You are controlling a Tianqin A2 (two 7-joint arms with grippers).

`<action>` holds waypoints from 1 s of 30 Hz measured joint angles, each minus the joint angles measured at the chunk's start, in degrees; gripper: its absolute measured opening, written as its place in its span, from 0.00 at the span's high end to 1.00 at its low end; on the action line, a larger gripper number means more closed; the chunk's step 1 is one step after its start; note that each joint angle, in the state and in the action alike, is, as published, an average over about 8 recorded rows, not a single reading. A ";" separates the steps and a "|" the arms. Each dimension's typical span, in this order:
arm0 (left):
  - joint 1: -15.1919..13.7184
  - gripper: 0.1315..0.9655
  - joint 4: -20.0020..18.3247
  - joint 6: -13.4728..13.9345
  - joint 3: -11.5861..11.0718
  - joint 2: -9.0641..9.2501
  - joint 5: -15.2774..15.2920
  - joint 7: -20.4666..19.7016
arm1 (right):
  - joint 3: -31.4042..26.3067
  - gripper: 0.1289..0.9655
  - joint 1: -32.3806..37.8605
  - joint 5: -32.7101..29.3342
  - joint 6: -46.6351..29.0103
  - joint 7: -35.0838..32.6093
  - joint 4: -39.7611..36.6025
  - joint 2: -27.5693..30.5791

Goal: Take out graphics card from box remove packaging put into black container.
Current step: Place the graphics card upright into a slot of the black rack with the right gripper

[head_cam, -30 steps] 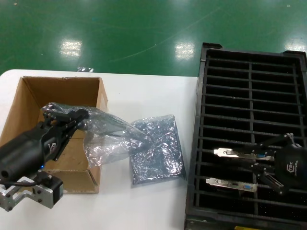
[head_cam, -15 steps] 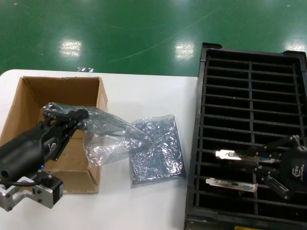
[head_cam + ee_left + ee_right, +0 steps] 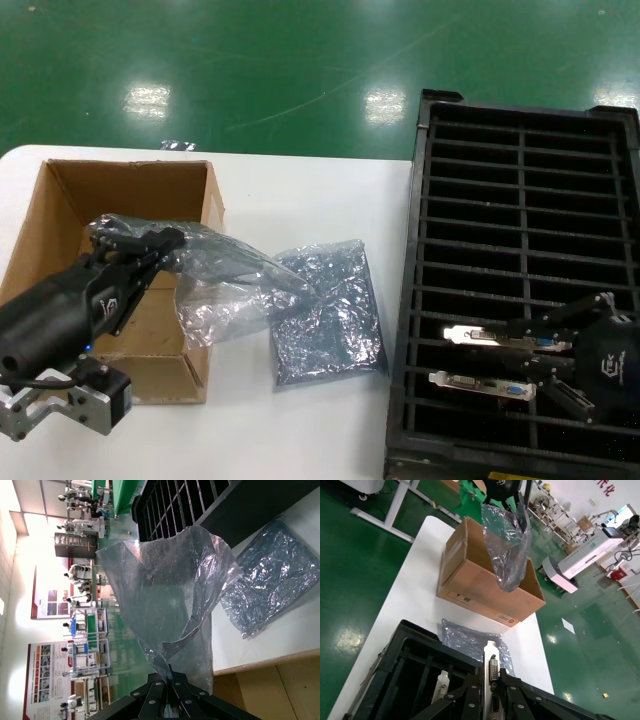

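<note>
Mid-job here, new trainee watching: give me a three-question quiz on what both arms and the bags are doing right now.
1. True or false: the left gripper holds an emptied bag over the box.
2. What does the right gripper hold over the black container?
A. a graphics card
B. a folded bag
C. nothing
3. Fill in: a second bag lies flat on the white table, between the box and the ____.

Key:
1. True; it hangs clear and limp.
2. A; the graphics card is pinched above another graphics card already slotted.
3. black container.
</note>
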 joint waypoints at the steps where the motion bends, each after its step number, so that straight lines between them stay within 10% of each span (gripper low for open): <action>1: 0.00 0.99 0.00 0.00 0.00 0.00 0.00 0.00 | -0.11 0.93 0.11 -0.05 -0.08 0.09 -0.07 -0.04; 30: 0.00 0.99 0.00 0.00 0.00 0.00 0.00 0.00 | 0.94 0.93 -1.68 0.45 0.00 3.06 3.72 1.59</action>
